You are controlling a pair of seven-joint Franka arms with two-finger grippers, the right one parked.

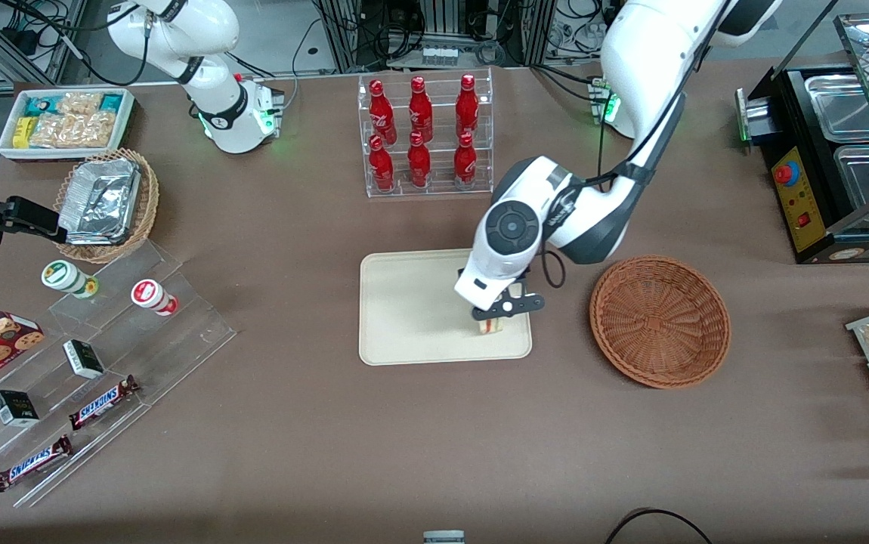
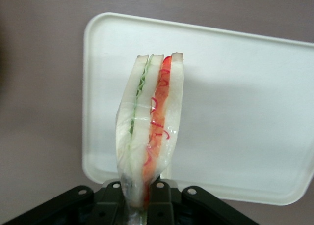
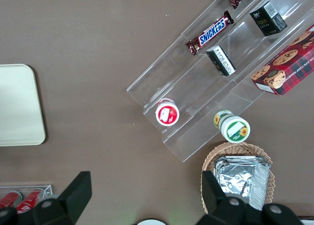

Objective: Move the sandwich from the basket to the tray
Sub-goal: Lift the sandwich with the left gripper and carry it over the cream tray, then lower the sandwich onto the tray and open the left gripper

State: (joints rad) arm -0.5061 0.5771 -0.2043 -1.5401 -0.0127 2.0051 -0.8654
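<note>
From the front view I see the gripper [image 1: 496,316] poised over the tray [image 1: 404,302], at roughly the four o'clock side of it, the side nearest the basket [image 1: 660,321]. The jaws are closed narrowly on the sandwich [image 1: 488,326], pinching its wrapped end so that only a thin slice of bread width sits between them. In the left wrist view the sandwich [image 2: 149,136] stands out lengthwise from the gripper [image 2: 140,198], its long axis running straight away from the jaws, with its free end toward twelve o'clock over the tray [image 2: 245,112]. I read its cut edge facing the camera: pale bread on each outer face, a green layer on one side and a red-orange layer on the other, all under clear film. In the front view the sandwich shows only as a small pale block with a red streak just beneath the jaws, over the tray's surface near its rim; I cannot tell whether it touches the tray. The basket sits on the tabletop [image 1: 434,438] at about three o'clock from the tray, just beside it but apart, toward the working arm's end. A clear rack of red bottles [image 1: 423,136] stands at twelve o'clock from the tray, farther from the front camera.
</note>
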